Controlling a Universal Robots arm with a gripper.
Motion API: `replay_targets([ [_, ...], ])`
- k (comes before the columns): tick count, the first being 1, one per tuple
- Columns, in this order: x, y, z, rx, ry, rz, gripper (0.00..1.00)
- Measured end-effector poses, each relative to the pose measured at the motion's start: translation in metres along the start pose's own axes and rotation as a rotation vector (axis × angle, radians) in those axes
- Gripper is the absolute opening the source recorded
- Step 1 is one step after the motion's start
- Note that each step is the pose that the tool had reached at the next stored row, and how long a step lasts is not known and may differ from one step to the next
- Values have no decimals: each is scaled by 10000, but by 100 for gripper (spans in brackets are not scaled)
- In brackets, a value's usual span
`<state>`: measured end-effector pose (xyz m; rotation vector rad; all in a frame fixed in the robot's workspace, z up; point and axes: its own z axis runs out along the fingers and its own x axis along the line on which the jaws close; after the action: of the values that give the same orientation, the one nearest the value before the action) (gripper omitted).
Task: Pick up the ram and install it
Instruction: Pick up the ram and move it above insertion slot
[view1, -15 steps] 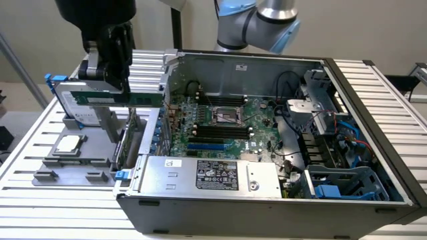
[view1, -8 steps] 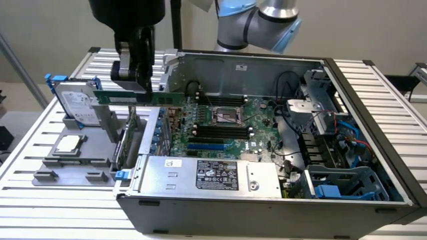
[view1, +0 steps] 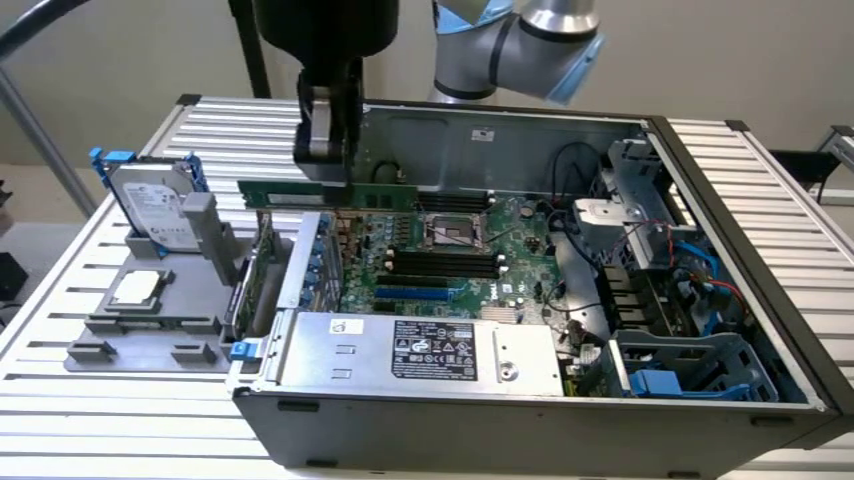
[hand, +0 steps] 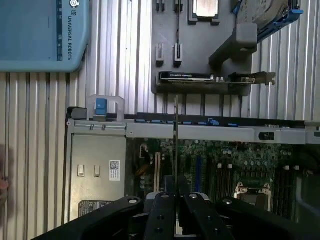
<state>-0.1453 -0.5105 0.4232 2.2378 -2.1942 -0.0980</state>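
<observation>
The ram (view1: 324, 193) is a long, thin green stick held level in the air above the open computer case (view1: 747, 230), over its side toward the exterior view's left. My gripper (view1: 330, 172) comes down from above and is shut on the stick near its middle. In the wrist view the ram (hand: 176, 135) shows edge-on as a thin line running out from between the black fingers (hand: 162, 215), over the case rim and the motherboard (hand: 235, 160). The black memory slots (view1: 434, 264) lie lower down on the motherboard, beside the processor socket (view1: 454, 232).
A grey fixture (view1: 147, 325) on the slatted table holds a hard drive in a blue frame (view1: 147, 205) and a processor chip (view1: 138, 288). A silver power supply (view1: 414, 350) fills the case's near side. Cables and drive cages (view1: 667, 300) crowd the exterior view's right.
</observation>
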Motion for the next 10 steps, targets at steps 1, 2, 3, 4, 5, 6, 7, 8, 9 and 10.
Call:
replay_targets([
  [1,-4,-46,3,-1,-4,0,13],
  [2,-9,-95,8,-3,-5,1,13],
  [3,-15,-140,16,-6,-5,0,13],
  [4,-21,-186,24,-9,-6,0,13],
  [5,-29,-231,33,-12,-6,0,13],
  [6,-36,-277,41,-14,-6,1,13],
  [7,-47,-324,51,-16,-7,1,13],
  [8,-58,-370,62,-17,-7,1,13],
  [9,-71,-415,72,-18,-7,0,13],
  [10,-86,-461,84,-18,-7,1,13],
])
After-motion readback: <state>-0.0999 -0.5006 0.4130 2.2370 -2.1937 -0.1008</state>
